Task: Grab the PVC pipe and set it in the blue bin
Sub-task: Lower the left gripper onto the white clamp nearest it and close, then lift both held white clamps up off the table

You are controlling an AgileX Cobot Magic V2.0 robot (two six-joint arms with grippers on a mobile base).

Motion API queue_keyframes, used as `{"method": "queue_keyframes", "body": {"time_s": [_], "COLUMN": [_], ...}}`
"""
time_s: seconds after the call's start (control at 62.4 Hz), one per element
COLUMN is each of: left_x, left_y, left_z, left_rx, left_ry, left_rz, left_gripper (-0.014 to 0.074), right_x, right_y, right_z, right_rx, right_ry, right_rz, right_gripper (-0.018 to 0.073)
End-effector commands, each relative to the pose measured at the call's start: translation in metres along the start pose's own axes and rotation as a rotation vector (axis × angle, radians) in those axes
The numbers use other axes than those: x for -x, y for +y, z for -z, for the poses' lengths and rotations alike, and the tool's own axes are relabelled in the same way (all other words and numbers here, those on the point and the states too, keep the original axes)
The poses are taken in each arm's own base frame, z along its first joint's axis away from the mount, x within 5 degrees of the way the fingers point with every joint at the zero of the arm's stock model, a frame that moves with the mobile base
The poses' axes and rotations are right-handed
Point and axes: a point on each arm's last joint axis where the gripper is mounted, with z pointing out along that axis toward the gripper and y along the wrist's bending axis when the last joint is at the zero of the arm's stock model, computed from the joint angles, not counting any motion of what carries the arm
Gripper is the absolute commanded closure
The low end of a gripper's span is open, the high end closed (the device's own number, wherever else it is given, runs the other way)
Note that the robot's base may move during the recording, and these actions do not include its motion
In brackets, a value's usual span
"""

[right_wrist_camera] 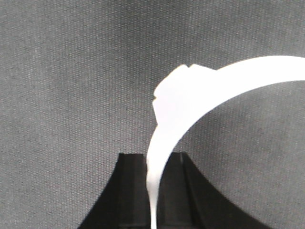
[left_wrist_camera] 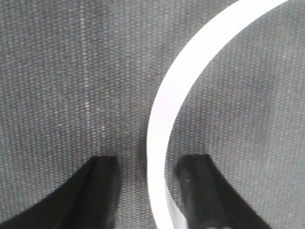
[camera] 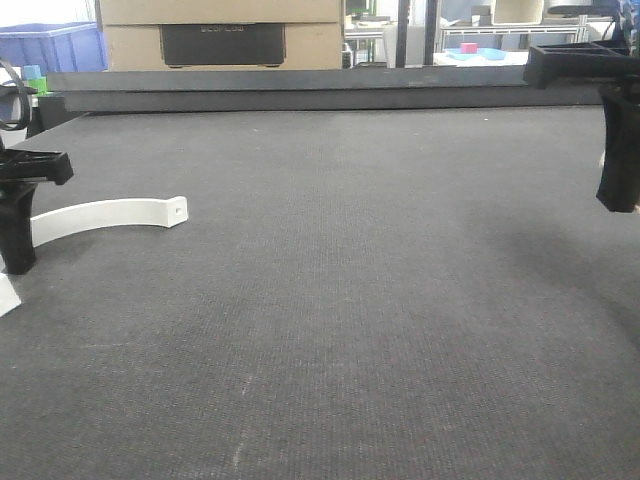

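Observation:
A white curved PVC piece point(camera: 110, 213) lies on the dark table mat at the left. My left gripper point(camera: 18, 255) is down at its near end. In the left wrist view the piece point(left_wrist_camera: 167, 105) runs between the open jaws of that gripper point(left_wrist_camera: 147, 164), closer to the right finger, and is not clamped. My right gripper point(camera: 618, 195) hangs above the mat at the far right. In the right wrist view it point(right_wrist_camera: 156, 160) is shut on a second white curved PVC piece point(right_wrist_camera: 200, 90). The blue bin point(camera: 50, 45) stands beyond the table's far left corner.
The grey mat point(camera: 340, 300) covers the table. A raised dark ledge point(camera: 300, 90) runs along the far edge, with a cardboard box point(camera: 220, 35) behind it. Shelving with small coloured items point(camera: 470, 48) stands at the back right.

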Motion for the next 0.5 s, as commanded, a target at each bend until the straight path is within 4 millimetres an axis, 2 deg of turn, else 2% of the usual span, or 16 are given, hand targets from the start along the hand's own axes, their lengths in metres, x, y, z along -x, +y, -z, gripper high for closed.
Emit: {"method": "queue_keyframes", "body": {"time_s": [0.0, 0.208, 0.353, 0.481], "left_x": [0.0, -0.0024, -0.0051, -0.0084], "left_y": [-0.0014, -0.0013, -0.0023, -0.0033], "left_z": [0.0003, 0.0003, 0.0005, 0.0096], "left_rx": [-0.008, -0.006, -0.008, -0.021], "left_ry": [0.013, 0.039, 0.068, 0.071], "left_rz": [0.013, 0.013, 0.013, 0.018], "left_gripper": [0.0442, 0.0703, 0.0707, 0.0707], "right_x": [0.0005, 0.0009, 0.0014, 0.002], "right_y": [-0.0013, -0.0012, -0.0011, -0.0009], "right_z": [0.0031, 0.0031, 0.0031, 0.0031], "right_rx": [-0.009, -0.007, -0.006, -0.004], "right_ry": [-0.023, -0.027, -0.033, -0.04], "right_rz": [0.016, 0.016, 0.016, 0.016], "right_gripper": [0.0727, 0.0727, 0.0727, 0.0727]}}
